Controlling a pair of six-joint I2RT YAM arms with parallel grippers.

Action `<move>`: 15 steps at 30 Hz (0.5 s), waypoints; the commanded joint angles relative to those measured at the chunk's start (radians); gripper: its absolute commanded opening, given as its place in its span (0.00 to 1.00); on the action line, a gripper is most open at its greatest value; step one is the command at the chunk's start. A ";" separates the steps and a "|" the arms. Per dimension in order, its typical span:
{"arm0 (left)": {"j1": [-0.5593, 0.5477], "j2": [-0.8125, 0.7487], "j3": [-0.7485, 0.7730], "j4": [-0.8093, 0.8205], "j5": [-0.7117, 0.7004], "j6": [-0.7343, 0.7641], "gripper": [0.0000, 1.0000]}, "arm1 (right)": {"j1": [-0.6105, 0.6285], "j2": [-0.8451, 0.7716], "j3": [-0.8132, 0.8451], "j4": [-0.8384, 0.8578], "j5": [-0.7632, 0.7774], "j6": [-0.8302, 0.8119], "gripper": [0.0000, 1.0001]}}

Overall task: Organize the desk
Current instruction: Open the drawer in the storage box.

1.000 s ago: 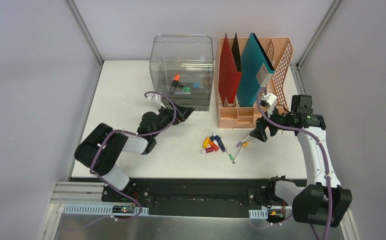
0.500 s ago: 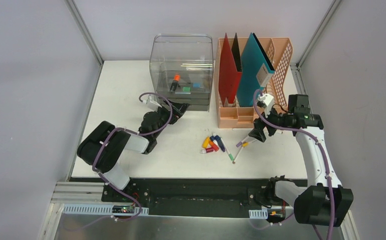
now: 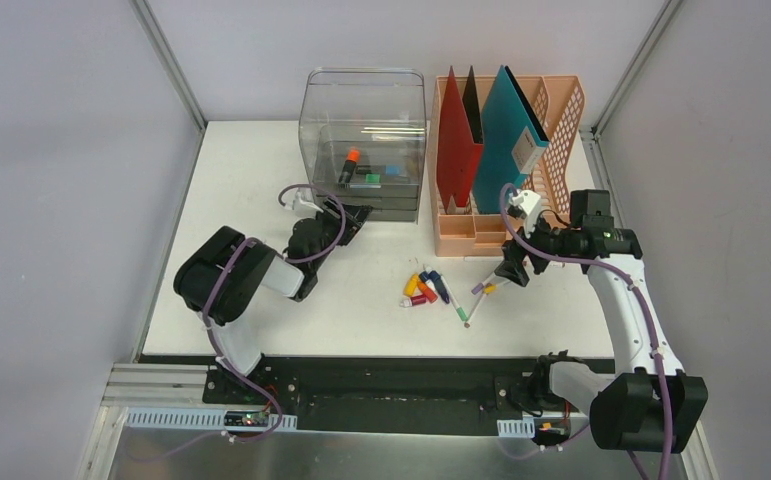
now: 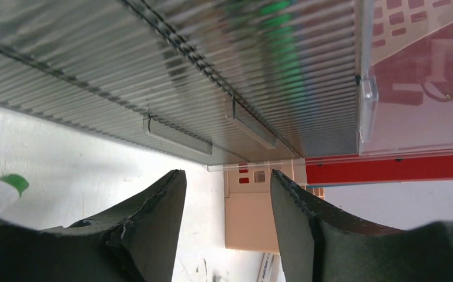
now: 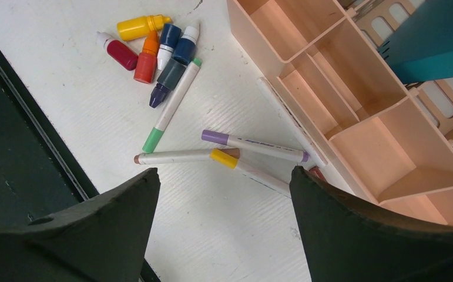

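Desk [image 3: 251, 160] fills the top view's centre: rigid, fixed, smooth, likely nothing to grasp. Its light, roll-prone markers [image 3: 476, 298] suit a mid-barrel hold. Left gripper [image 3: 354, 214] at the drawer box [image 3: 364, 140]: jaws apart, empty. Right gripper [image 3: 510, 270] over the markers: spread, empty.

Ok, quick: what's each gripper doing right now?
Left gripper: open, empty, facing the drawer box.
Right gripper: open, empty, above the markers.

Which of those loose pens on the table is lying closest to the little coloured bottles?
The white pen with green ends: its upper end lies right beside the bottles. The purple-capped pen and the yellow-capped pen lie farther off, nearer the peach rack.
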 commanded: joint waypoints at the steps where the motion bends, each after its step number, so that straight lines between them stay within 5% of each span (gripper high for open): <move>1: 0.015 0.034 0.051 0.105 -0.010 -0.016 0.54 | 0.011 -0.012 0.004 0.016 0.003 -0.018 0.84; 9: 0.017 0.054 0.084 0.119 0.012 -0.017 0.52 | 0.011 -0.008 0.004 0.012 0.008 -0.022 0.84; 15: 0.028 0.092 0.138 0.112 0.022 -0.019 0.40 | 0.011 -0.009 0.004 0.011 0.009 -0.025 0.84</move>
